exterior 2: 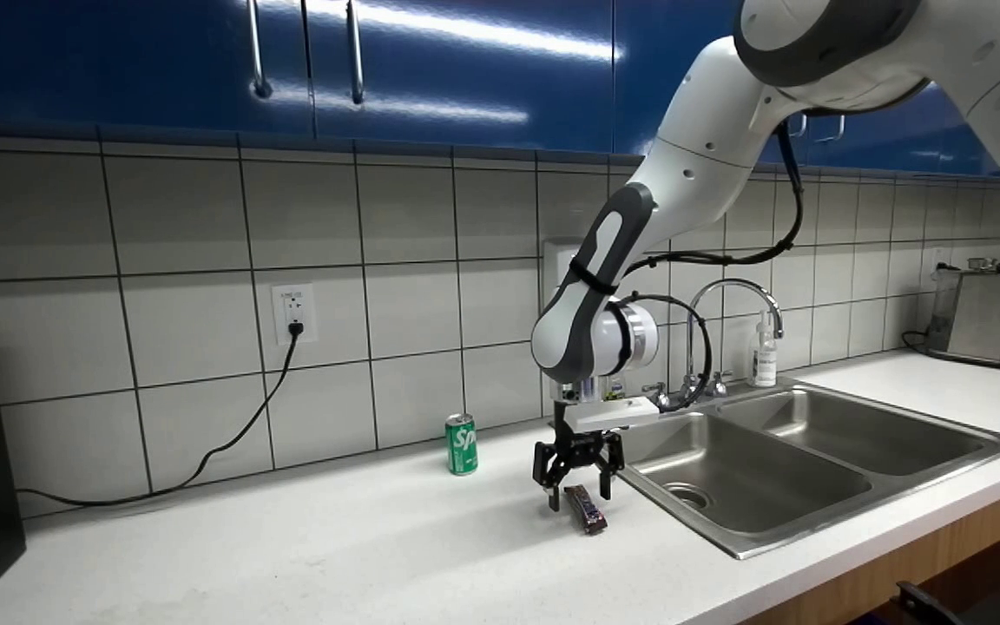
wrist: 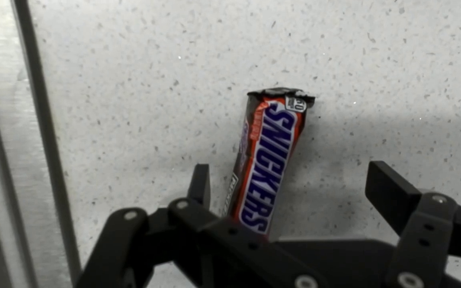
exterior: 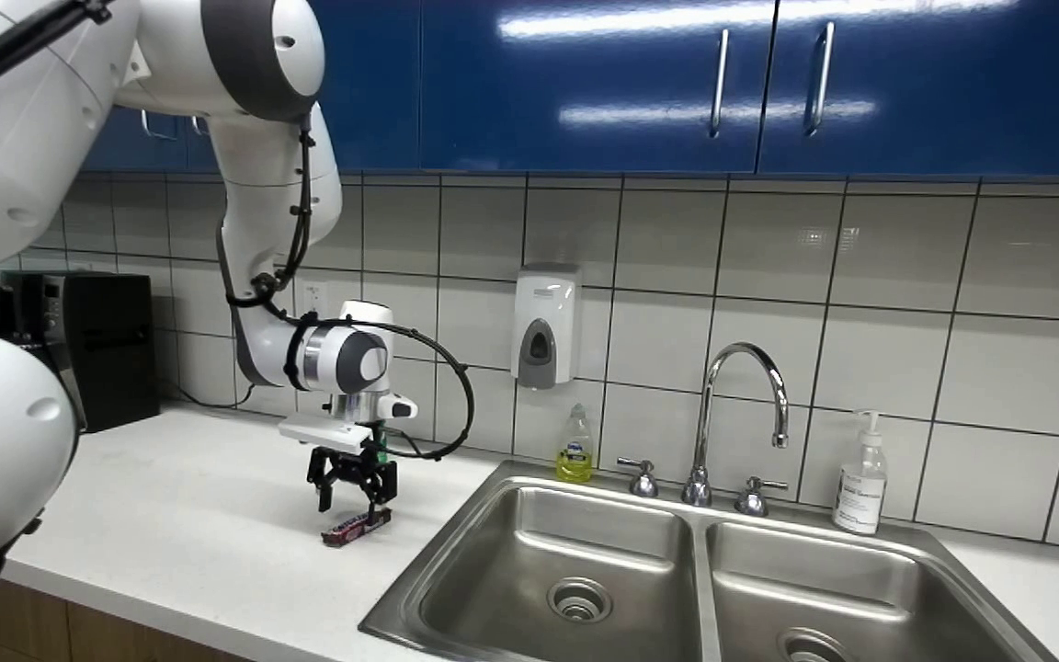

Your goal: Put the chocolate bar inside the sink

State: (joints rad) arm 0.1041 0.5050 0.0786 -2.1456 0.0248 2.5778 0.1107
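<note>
The chocolate bar, a Snickers in a dark brown and red wrapper, lies flat on the white counter; it shows in both exterior views (exterior: 357, 529) (exterior 2: 588, 512) and in the wrist view (wrist: 272, 160). My gripper (exterior: 349, 511) is open and points down just above the bar. In the wrist view the bar lies between the open fingers (wrist: 288, 174), nearer the left finger, with its lower end hidden behind the gripper. The steel double-basin sink (exterior: 702, 579) is beside the bar; its rim shows at the wrist view's left edge (wrist: 18, 132) and in an exterior view (exterior 2: 882, 499).
A green can (exterior 2: 462, 444) stands by the wall behind the gripper. A dish soap bottle (exterior: 575, 450), curved faucet (exterior: 704, 432) and pump bottle (exterior: 860, 483) line the sink's back. A black appliance (exterior: 111, 345) stands at the counter's far end. A soap dispenser (exterior: 545, 326) hangs on the wall.
</note>
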